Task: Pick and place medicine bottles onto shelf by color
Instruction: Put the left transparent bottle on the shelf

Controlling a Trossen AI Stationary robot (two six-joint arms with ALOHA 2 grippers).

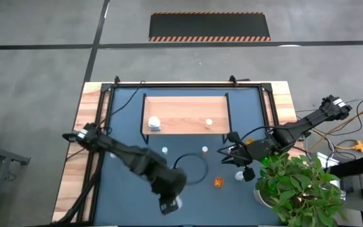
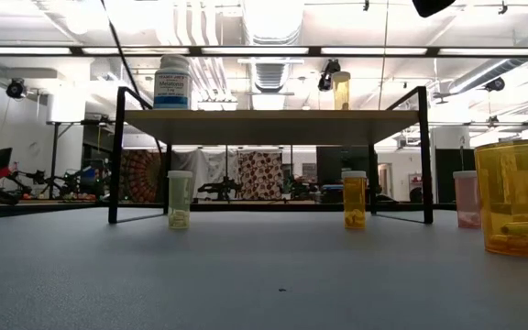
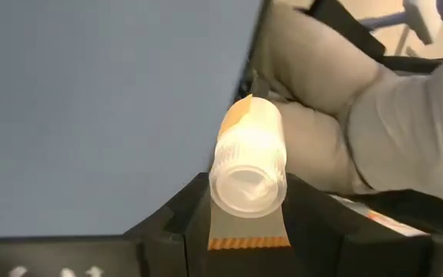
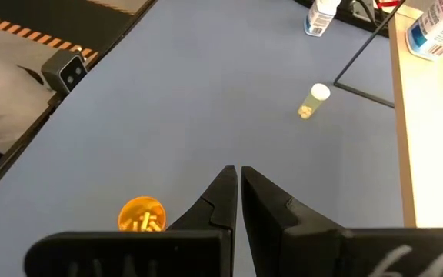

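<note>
The shelf (image 1: 184, 107) stands at the table's far middle, with a white bottle (image 1: 154, 123) and an amber, pale-capped bottle (image 1: 208, 123) upright on its board. On the blue table in front of it stand two small bottles (image 1: 165, 151) (image 1: 204, 150), an uncapped orange bottle (image 1: 218, 182) with pills inside and a white-capped one (image 1: 239, 176). My left gripper (image 1: 170, 203) is by the table's near edge, shut on an amber bottle with a pale cap (image 3: 248, 158). My right gripper (image 4: 238, 185) hovers shut, with nothing in it, right of the orange bottle (image 4: 141, 215). My left gripper pinches the bottle between its two fingers (image 3: 177, 219) at the cap end (image 3: 244, 188). The bottle lies along the fingers, cap toward the wrist and amber end pointing away. It is lifted clear of the table.
A green potted plant (image 1: 298, 186) stands at the near right corner, close in front of my right arm. A black cable loops from my left arm above the table (image 1: 194, 169). A person in grey (image 3: 375, 115) sits beyond the near edge. The shelf's black legs (image 2: 115, 156) (image 2: 423, 156) stand on the table.
</note>
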